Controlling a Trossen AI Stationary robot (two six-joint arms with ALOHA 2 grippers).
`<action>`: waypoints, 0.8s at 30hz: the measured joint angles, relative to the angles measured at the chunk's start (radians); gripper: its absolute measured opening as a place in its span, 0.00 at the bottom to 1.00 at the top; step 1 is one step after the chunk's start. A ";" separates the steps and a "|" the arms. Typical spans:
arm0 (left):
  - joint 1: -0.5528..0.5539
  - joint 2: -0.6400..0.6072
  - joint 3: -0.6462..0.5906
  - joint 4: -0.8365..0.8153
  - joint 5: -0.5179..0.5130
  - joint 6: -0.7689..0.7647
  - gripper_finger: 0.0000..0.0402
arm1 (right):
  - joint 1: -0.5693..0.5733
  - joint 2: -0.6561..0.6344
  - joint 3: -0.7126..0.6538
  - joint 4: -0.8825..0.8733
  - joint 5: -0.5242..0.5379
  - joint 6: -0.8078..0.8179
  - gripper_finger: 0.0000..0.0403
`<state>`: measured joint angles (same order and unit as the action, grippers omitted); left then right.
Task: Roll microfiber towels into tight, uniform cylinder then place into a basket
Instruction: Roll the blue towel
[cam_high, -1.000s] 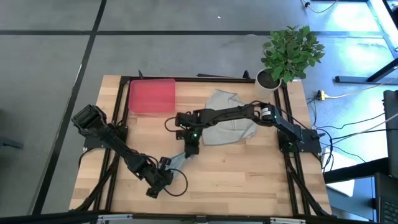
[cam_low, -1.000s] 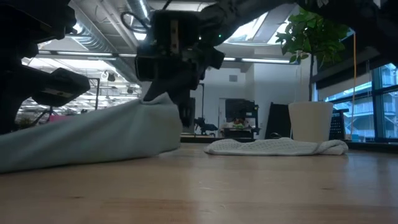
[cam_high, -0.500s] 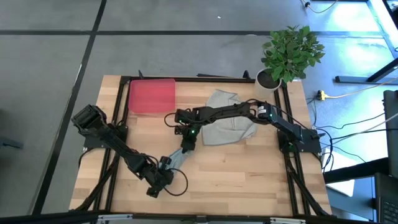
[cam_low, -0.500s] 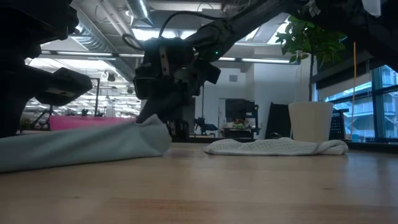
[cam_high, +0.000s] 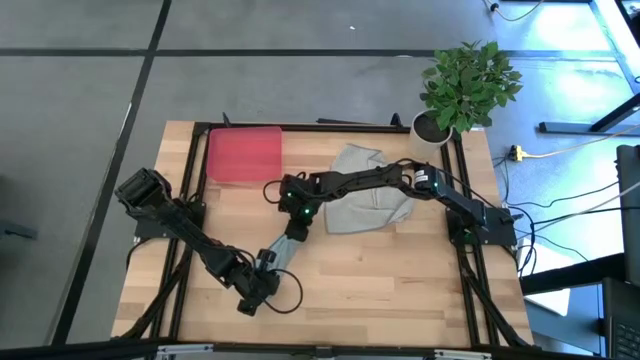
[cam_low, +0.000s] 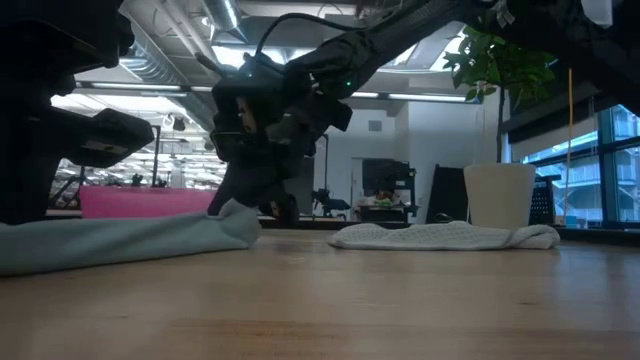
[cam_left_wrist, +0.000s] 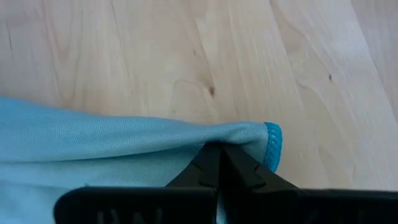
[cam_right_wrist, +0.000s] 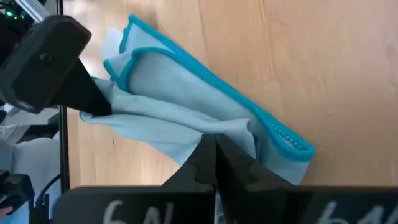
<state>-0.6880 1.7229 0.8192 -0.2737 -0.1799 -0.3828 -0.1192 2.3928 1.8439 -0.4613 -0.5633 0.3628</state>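
A: Where do we find the pale blue-teal towel (cam_high: 282, 250)?
B: On the bench (cam_high: 400, 280), stretched in a narrow band, well clear of the red basket (cam_high: 243, 155) toward the front edge.
A: And our end effectors?
B: The left end effector (cam_left_wrist: 219, 157) is clamped on the towel end farther from the basket. The right end effector (cam_right_wrist: 214, 149) is pinched closed on the end nearer it.
A: The light grey towel (cam_high: 365, 200)?
B: We see it crumpled beside the basket, toward the potted plant (cam_high: 462, 88).
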 joint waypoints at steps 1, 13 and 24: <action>0.000 0.000 0.000 0.000 0.000 0.000 0.00 | 0.000 0.000 0.000 -0.005 -0.013 0.000 0.01; -0.008 0.000 0.000 0.014 0.066 -0.030 0.00 | 0.084 -0.001 0.000 -0.221 -0.169 -0.095 0.01; -0.036 0.000 0.001 0.019 0.100 -0.026 0.00 | 0.114 -0.006 0.147 -0.164 -0.134 -0.108 0.01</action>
<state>-0.7236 1.7229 0.8200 -0.2546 -0.0798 -0.4091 -0.0055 2.3872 1.9906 -0.6254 -0.6977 0.2552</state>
